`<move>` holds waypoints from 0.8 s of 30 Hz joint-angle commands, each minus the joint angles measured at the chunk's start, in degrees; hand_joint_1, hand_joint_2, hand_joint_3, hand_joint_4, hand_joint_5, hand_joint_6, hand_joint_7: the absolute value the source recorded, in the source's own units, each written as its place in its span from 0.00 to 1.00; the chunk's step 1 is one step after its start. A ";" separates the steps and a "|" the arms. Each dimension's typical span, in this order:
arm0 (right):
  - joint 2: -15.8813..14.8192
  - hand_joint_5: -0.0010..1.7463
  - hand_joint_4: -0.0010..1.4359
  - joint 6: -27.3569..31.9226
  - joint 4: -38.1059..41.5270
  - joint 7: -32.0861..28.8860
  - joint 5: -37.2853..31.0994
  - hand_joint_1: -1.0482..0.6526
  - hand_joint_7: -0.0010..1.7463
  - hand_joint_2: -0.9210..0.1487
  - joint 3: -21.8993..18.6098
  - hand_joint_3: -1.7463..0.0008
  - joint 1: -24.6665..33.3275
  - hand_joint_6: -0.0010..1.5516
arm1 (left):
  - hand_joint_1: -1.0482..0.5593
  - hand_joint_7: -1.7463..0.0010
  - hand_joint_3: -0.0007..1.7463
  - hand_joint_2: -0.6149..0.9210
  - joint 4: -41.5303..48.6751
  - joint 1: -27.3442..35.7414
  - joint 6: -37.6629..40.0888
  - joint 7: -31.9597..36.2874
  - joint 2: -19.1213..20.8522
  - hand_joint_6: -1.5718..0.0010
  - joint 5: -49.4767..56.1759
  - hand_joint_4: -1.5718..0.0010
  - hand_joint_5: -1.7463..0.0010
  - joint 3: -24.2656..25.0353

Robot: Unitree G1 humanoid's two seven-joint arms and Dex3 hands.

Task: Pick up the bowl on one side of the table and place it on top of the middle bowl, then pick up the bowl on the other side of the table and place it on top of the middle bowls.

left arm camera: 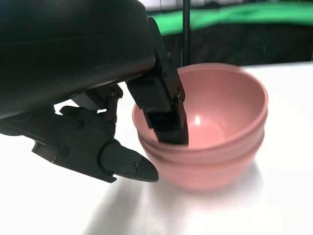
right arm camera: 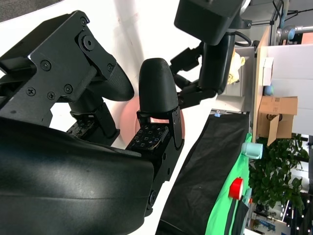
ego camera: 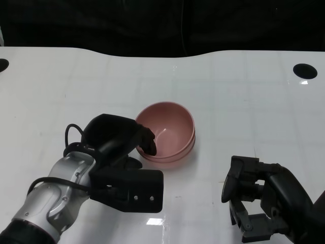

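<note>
A stack of pink bowls (ego camera: 170,129) stands in the middle of the white table (ego camera: 244,101). My left hand (ego camera: 119,137) is at the stack's near-left rim. In the left wrist view one finger (left arm camera: 166,117) hangs inside the top bowl (left arm camera: 225,112) against its wall, and the thumb (left arm camera: 127,164) sits just outside, so the rim is between them but not pinched. The top bowl sits nested level in the ones under it. My right hand (ego camera: 259,198) is held above the table at the near right, well clear of the stack, fingers apart and holding nothing.
Two black round holes mark the table, one at the far right (ego camera: 304,71) and one at the far left edge (ego camera: 2,65). Beyond the table's curved far edge all is dark. A green backdrop (left arm camera: 244,17) shows behind the bowls in the left wrist view.
</note>
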 commanded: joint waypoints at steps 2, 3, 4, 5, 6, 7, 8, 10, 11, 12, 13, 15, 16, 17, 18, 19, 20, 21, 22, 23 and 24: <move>-0.04 1.00 0.66 0.14 -0.73 -0.14 0.27 0.57 0.88 0.59 -0.38 0.10 0.37 0.54 | 0.36 1.00 0.06 1.00 -5.80 1.48 2.31 -4.16 2.12 0.72 -1.15 0.75 0.81 1.31; -0.02 1.00 0.66 0.25 -0.74 -0.12 0.33 0.57 0.88 0.59 -0.38 0.10 0.32 0.54 | 0.35 1.00 0.07 1.00 -7.11 1.98 2.60 -4.25 2.33 0.75 -1.35 0.78 0.82 1.76; 0.01 1.00 0.66 0.23 -0.67 -0.05 0.41 0.57 0.88 0.59 -0.36 0.10 0.25 0.54 | 0.33 1.00 0.07 1.00 -8.47 2.52 2.72 -4.34 2.61 0.77 -1.65 0.81 0.84 2.27; 0.04 1.00 0.66 0.12 -0.56 -0.01 0.44 0.57 0.88 0.59 -0.34 0.10 0.20 0.54 | 0.32 1.00 0.06 1.00 -9.92 3.10 2.77 -4.45 2.91 0.81 -2.07 0.85 0.85 2.84; 0.08 1.00 0.66 -0.04 -0.45 0.02 0.46 0.57 0.88 0.59 -0.33 0.10 0.16 0.54 | 0.31 1.00 0.06 1.00 -11.57 3.73 2.85 -4.76 3.29 0.82 -2.45 0.87 0.86 3.42; 0.10 1.00 0.66 -0.17 -0.38 0.04 0.47 0.57 0.88 0.59 -0.34 0.10 0.14 0.54 | 0.30 1.00 0.07 1.00 -12.92 4.20 3.05 -5.15 3.61 0.84 -2.71 0.89 0.86 3.81; 0.09 1.00 0.66 -0.33 -0.30 0.10 0.49 0.57 0.88 0.59 -0.37 0.10 0.14 0.54 | 0.28 1.00 0.07 1.00 -14.60 4.78 3.46 -5.61 3.91 0.86 -2.86 0.91 0.86 4.24; 0.06 1.00 0.66 -0.15 -0.48 0.07 0.49 0.57 0.88 0.59 -0.41 0.10 0.29 0.54 | 0.27 1.00 0.08 1.00 -17.88 6.03 4.11 -6.31 4.45 0.88 -2.91 0.94 0.87 5.11; 0.07 1.00 0.66 -0.03 -0.52 0.03 0.50 0.57 0.88 0.59 -0.43 0.10 0.32 0.54 | 0.27 1.00 0.08 1.00 -19.19 6.56 4.27 -6.45 4.65 0.88 -2.92 0.94 0.86 5.53; 0.10 1.00 0.66 -0.02 -0.50 0.00 0.48 0.57 0.88 0.59 -0.42 0.10 0.31 0.54 | 0.26 1.00 0.08 1.00 -20.52 7.11 4.44 -6.69 4.94 0.89 -3.02 0.95 0.86 6.01; 0.14 1.00 0.66 -0.05 -0.43 -0.01 0.47 0.57 0.88 0.59 -0.41 0.10 0.26 0.54 | 0.26 1.00 0.08 1.00 -21.53 7.52 4.63 -6.99 5.16 0.88 -3.12 0.95 0.85 6.42; 0.22 1.00 0.66 0.08 -0.48 -0.07 0.42 0.57 0.88 0.59 -0.32 0.10 0.09 0.54 | 0.26 0.99 0.08 1.00 -24.12 8.92 4.17 -7.31 6.18 0.87 -3.72 0.95 0.84 7.93; 0.26 1.00 0.66 0.20 -0.53 -0.11 0.39 0.57 0.88 0.59 -0.29 0.10 0.01 0.54 | 0.26 0.99 0.07 1.00 -24.96 9.55 3.66 -7.12 6.64 0.87 -4.07 0.94 0.83 8.61; 0.30 1.00 0.66 0.34 -0.57 -0.20 0.31 0.57 0.88 0.59 -0.27 0.10 -0.08 0.54 | 0.26 0.98 0.07 1.00 -25.78 10.39 2.87 -6.69 7.14 0.86 -4.79 0.93 0.82 9.50; 0.33 1.00 0.66 0.35 -0.51 -0.25 0.24 0.57 0.88 0.59 -0.26 0.10 -0.18 0.54 | 0.26 0.98 0.07 1.00 -26.65 11.39 2.11 -6.39 7.61 0.85 -5.75 0.92 0.81 10.52; 0.34 1.00 0.66 0.35 -0.45 -0.26 0.22 0.57 0.88 0.59 -0.27 0.10 -0.25 0.54 | 0.26 0.98 0.07 1.00 -27.30 12.17 1.55 -6.28 7.92 0.85 -6.48 0.92 0.81 11.32; 0.33 1.00 0.66 0.45 -0.46 -0.28 0.19 0.57 0.88 0.59 -0.29 0.10 -0.29 0.54 | 0.27 0.98 0.07 1.00 -27.96 12.93 1.10 -6.25 8.17 0.84 -7.12 0.91 0.80 12.07; 0.29 1.00 0.66 0.67 -0.58 -0.29 0.14 0.57 0.88 0.59 -0.29 0.10 -0.27 0.54 | 0.27 0.98 0.07 1.00 -28.94 14.34 0.43 -5.96 8.32 0.84 -8.47 0.91 0.78 13.34; 0.25 1.00 0.65 0.86 -0.70 -0.29 0.13 0.58 0.88 0.59 -0.30 0.09 -0.23 0.54 | 0.27 0.98 0.07 1.00 -29.77 15.50 0.02 -5.80 8.31 0.83 -9.63 0.91 0.76 14.39; 0.23 1.00 0.65 1.03 -0.78 -0.24 0.21 0.58 0.88 0.59 -0.33 0.09 -0.17 0.54 | 0.27 0.98 0.07 1.00 -30.92 17.22 -0.51 -5.52 8.02 0.83 -11.65 0.91 0.75 15.91; 0.23 1.00 0.65 1.10 -0.80 -0.21 0.28 0.58 0.88 0.58 -0.35 0.10 -0.13 0.54 | 0.29 0.97 0.08 1.00 -31.92 18.73 -0.96 -5.33 7.70 0.81 -13.53 0.89 0.73 17.23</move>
